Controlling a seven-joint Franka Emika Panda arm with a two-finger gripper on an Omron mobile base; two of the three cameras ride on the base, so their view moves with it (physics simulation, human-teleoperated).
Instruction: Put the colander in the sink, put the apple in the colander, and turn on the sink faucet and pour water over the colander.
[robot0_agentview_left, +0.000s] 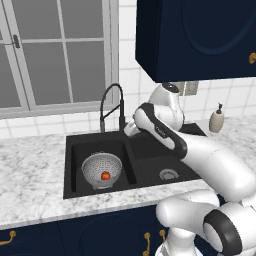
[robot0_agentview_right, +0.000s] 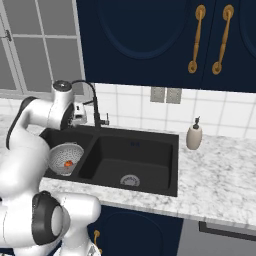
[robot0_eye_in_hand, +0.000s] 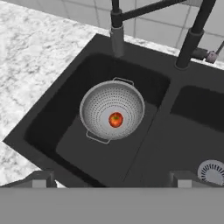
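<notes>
The colander (robot0_eye_in_hand: 112, 110) is seen seated in the left basin of the sink (robot0_eye_in_hand: 48, 127), resting on the basin floor with its mouth up. This placement is judged deliberate: the bowl lies on the side of the sink where the spout end of the sink faucet (robot0_eye_in_hand: 116, 26) hangs, so that a stream would fall toward it. The apple (robot0_eye_in_hand: 115, 119) is lodged at the bottom of the colander, about the centre, where the curved wall is judged to keep it from rolling. The first two steps are therefore taken as done.

No water is seen at the spout. The faucet base stands behind the sink, at the divider between the two basins, and a small side lever (robot0_eye_in_hand: 211, 56) is noted on the right of the upright. The silver drain (robot0_eye_in_hand: 211, 170) of the right basin lies bare.

The pincer (robot0_eye_in_hand: 111, 178) is held above the front of the sink, looking down over both basins, with its two tips set wide apart and nothing between them. It is judged to be free so that the lever may be pushed next; an approach toward the back of the sink, right of the upright, would be called for. The lever is small, so a glancing contact is the likely risk.

A soap bottle (robot0_agentview_right: 194, 136) stands on the worktop (robot0_agentview_right: 220, 170) right of the sink, well apart from the faucet.
</notes>
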